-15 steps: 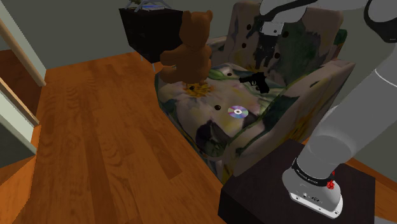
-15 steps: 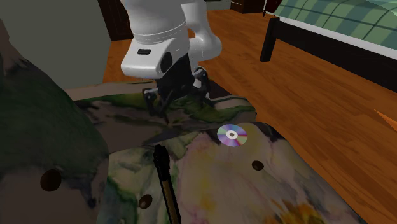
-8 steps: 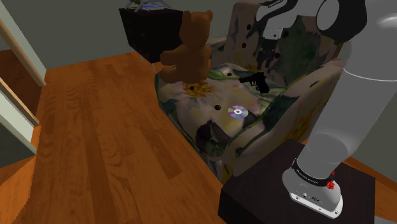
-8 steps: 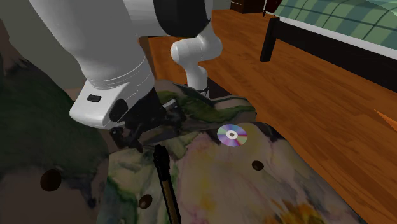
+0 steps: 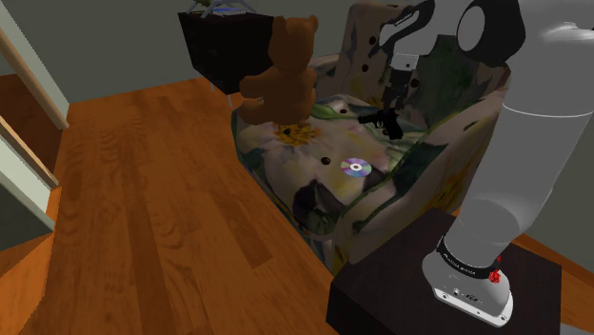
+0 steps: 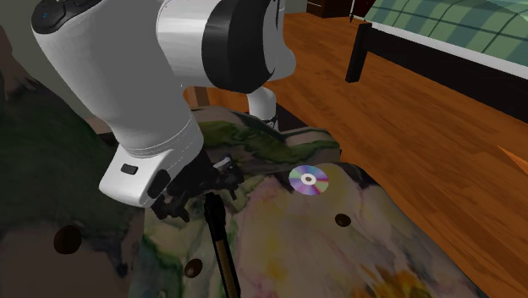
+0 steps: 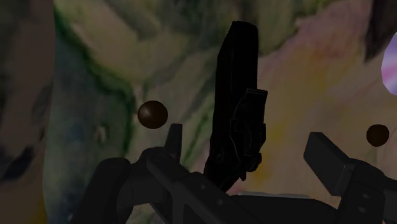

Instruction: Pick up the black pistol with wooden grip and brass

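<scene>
A black pistol (image 7: 236,89) stands on edge on the flowered armchair seat (image 5: 309,157), near the backrest (image 5: 366,48). The black gripper (image 7: 245,139) hovers just above, jaws spread wide either side without touching, apparently lined up to close on it.

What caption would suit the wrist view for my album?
Open jaws poised either side of a black pistol propped on a floral armchair seat.
</scene>
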You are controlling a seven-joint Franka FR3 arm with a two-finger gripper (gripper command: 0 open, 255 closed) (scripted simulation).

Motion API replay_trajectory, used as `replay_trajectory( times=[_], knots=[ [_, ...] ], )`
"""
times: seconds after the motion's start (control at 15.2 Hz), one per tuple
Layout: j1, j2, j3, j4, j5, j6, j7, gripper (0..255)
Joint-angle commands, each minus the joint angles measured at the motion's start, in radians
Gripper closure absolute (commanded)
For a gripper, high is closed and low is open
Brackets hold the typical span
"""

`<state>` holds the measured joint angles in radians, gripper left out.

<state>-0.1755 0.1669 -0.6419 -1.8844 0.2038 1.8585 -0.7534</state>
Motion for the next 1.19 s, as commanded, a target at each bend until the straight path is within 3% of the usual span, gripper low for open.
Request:
replay_trajectory(
  times=[0.0, 0.07, 0.13, 0.73, 1.12],
  knots=[
    [0.0, 0.001, 0.0, -0.01, 0.002, 0.011, -0.003, 0],
    [0.0, 0.001, 0.0, -0.01, 0.002, 0.011, -0.003, 0],
    [-0.001, 0.002, 0.0, -0.01, 0.002, 0.012, -0.004, 255],
    [0.0, 0.001, 0.0, -0.01, 0.002, 0.011, -0.003, 255],
    [0.003, -0.024, -0.003, 0.044, -0.018, -0.062, 0.016, 255]
  ],
)
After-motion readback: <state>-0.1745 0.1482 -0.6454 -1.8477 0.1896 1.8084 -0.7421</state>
